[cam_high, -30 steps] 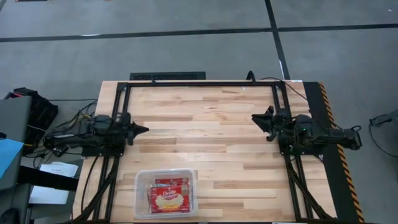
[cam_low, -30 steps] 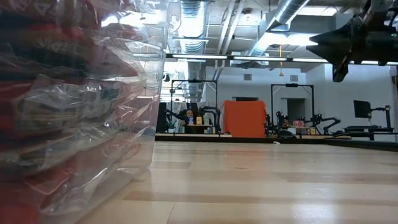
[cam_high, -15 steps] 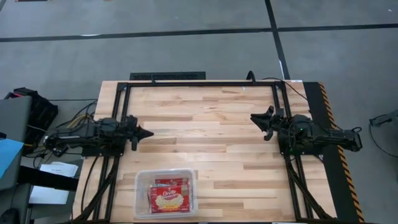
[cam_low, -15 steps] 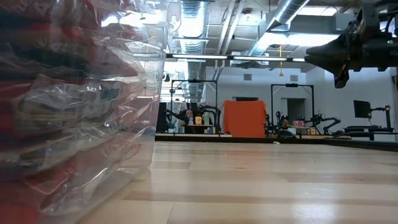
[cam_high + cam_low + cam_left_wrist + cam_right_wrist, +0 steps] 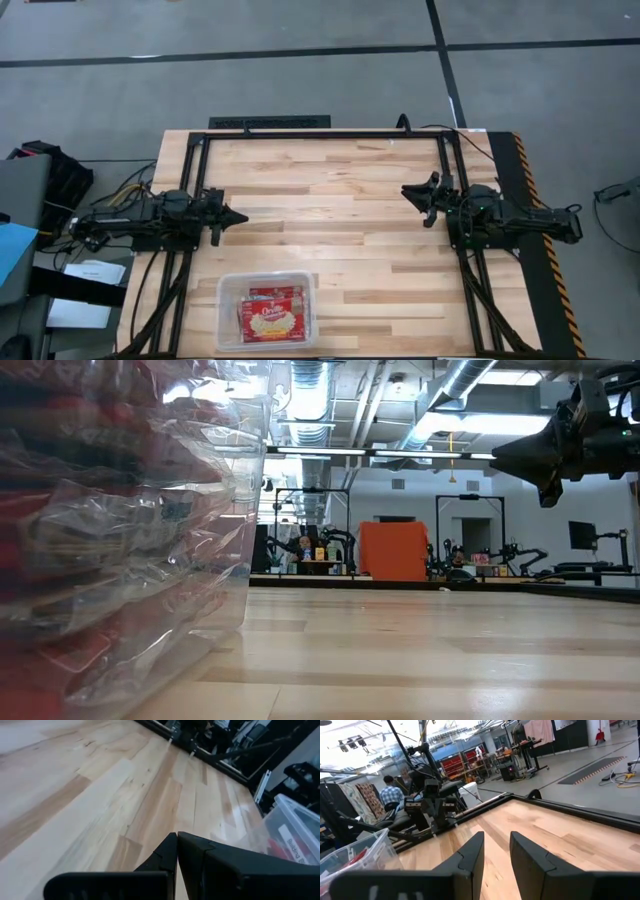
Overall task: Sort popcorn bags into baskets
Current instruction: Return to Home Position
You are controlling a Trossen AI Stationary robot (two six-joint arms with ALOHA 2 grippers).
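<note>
The clear plastic basket [image 5: 222, 312] stands near the table's near edge, left of the middle, and holds red popcorn bags [image 5: 270, 316]. In the low view its wall [image 5: 150, 540] fills the left side. My left gripper [image 5: 243, 214] hovers shut over the table's left part, pointing right, with the basket [image 5: 295, 822] off to its side. My right gripper [image 5: 408, 192] hovers open over the right part, pointing left, with nothing between its fingers [image 5: 496, 840]. It shows high up in the low view [image 5: 497, 455].
Bare wood lies between the two arms. A black frame rail [image 5: 320, 133] runs along the far edge, and a yellow-black striped strip [image 5: 530, 200] along the right. A person [image 5: 392, 795] sits in the room beyond the table.
My left gripper has sunk a little, moved slightly toward the table's right and rolled about its own line. My right gripper's tip has dipped a little lower. Both keep the same finger gap.
</note>
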